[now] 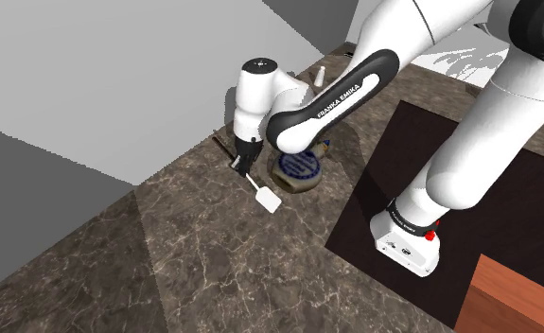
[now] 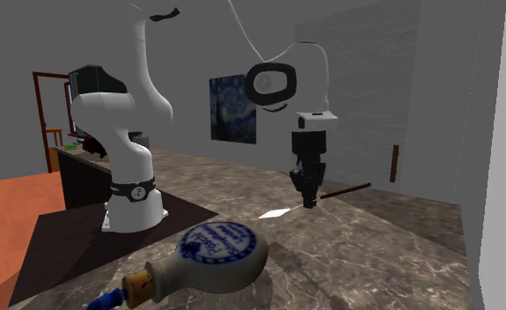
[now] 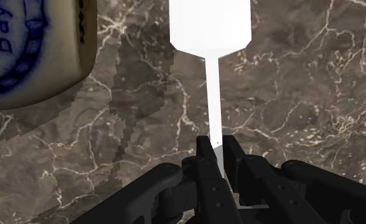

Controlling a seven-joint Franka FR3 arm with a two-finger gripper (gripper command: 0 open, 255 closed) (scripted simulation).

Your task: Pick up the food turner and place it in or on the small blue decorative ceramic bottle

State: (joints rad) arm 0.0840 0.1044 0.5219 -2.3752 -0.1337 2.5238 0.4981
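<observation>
Shoulder view first: the food turner (image 1: 269, 200) lies on a diagonal, with the dark handle toward 11 o'clock and the white blade toward 5 o'clock. The gripper (image 1: 242, 164) is pinching its thin shaft, fingers squeezed in on both sides. The bottle (image 1: 298, 170) is cream with blue print, just beside the blade at about 2 o'clock from it.

Second exterior view, going across: orange floor (image 2: 4, 220), a dark mat (image 2: 66, 238) under the arm's base, then the bottle (image 2: 216, 251) lying on its side with the cork (image 2: 141, 282) aimed at 8 o'clock. After that there's a blue swirly painting (image 2: 234, 108) on the grey wall (image 2: 374, 79). Last is the gripper (image 2: 310, 202) with the food turner (image 2: 275, 212), blade low at 8 o'clock and handle rising toward 2 o'clock.

Wrist view: the food turner (image 3: 209, 25) points straight away from the fingers, and its shadow (image 3: 130, 95) falls off to one side on the brown, pale-veined marble counter (image 3: 302, 76).
</observation>
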